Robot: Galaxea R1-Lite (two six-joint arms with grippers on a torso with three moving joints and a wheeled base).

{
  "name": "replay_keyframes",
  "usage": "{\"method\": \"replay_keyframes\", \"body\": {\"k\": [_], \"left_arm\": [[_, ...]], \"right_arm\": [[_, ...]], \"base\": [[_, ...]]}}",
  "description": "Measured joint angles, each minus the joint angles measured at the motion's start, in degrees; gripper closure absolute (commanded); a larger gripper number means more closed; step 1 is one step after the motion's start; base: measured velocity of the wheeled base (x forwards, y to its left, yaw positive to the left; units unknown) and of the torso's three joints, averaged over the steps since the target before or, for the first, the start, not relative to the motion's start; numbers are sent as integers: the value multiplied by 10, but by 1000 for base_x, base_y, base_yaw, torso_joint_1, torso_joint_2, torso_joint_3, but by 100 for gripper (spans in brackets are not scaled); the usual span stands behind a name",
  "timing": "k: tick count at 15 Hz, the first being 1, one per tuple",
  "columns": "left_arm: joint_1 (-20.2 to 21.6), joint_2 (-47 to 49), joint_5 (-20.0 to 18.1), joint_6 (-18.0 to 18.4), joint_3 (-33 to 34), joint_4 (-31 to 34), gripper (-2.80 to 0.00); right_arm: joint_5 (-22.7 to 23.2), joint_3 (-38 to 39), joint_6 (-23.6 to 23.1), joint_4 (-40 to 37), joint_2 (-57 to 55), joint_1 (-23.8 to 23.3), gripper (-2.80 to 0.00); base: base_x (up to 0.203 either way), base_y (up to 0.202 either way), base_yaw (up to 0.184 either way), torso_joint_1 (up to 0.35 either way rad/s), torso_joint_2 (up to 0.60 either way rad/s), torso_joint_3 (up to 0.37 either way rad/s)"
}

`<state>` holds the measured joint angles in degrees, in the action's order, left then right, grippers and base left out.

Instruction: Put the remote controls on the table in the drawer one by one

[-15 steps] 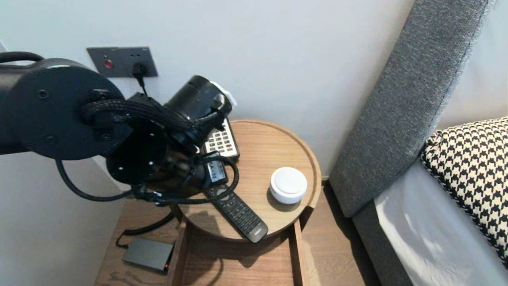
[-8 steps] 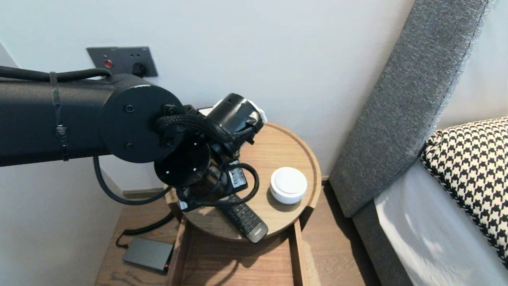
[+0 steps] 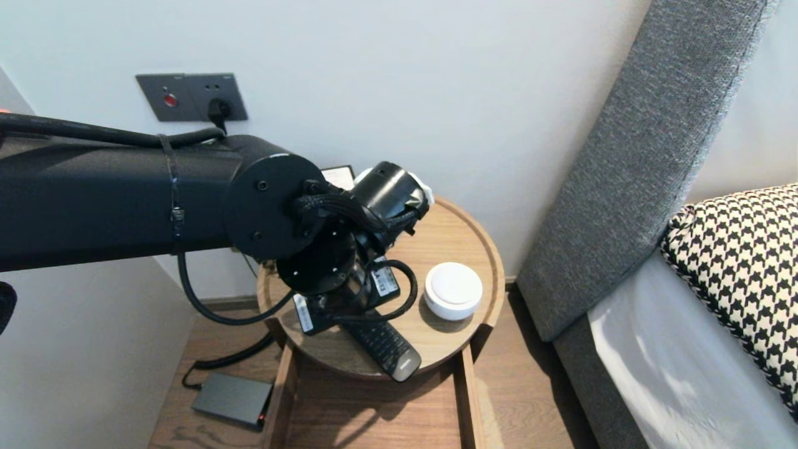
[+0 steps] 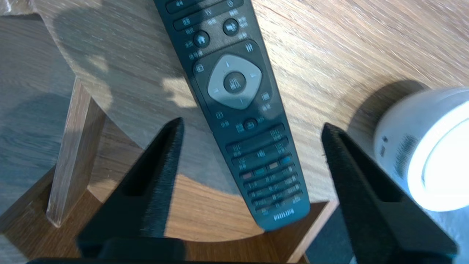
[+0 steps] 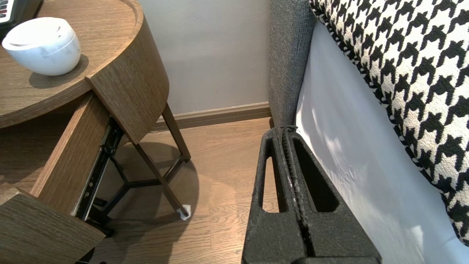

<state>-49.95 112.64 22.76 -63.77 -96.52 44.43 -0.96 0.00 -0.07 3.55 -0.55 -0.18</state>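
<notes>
The rim of the round table [image 4: 329, 44] runs just under our left gripper [image 4: 252, 124], with bare wood beside one finger. The black remote [image 4: 234, 110] lies between its wide-open fingers, its end at that rim, and the white speaker [image 4: 421, 146] sits near the other finger. Our right gripper [image 5: 284, 134] hangs closed.

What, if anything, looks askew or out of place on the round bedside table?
The black remote lies slanted, its lower end overhanging the front edge of the round table, above the open drawer. The left gripper hovers open over it. The white round device sits squarely; nothing looks spilled or damaged.
</notes>
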Motion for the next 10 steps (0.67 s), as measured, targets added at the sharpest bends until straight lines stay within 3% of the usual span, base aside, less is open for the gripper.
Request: {"method": "replay_keyframes", "body": {"k": [10], "left_arm": [[9,31,-1,-3,-3,-9,-280]], "right_arm": [[0,0,0,0,0,0,0]], "base": [[0,0,0,0,0,0]]}}
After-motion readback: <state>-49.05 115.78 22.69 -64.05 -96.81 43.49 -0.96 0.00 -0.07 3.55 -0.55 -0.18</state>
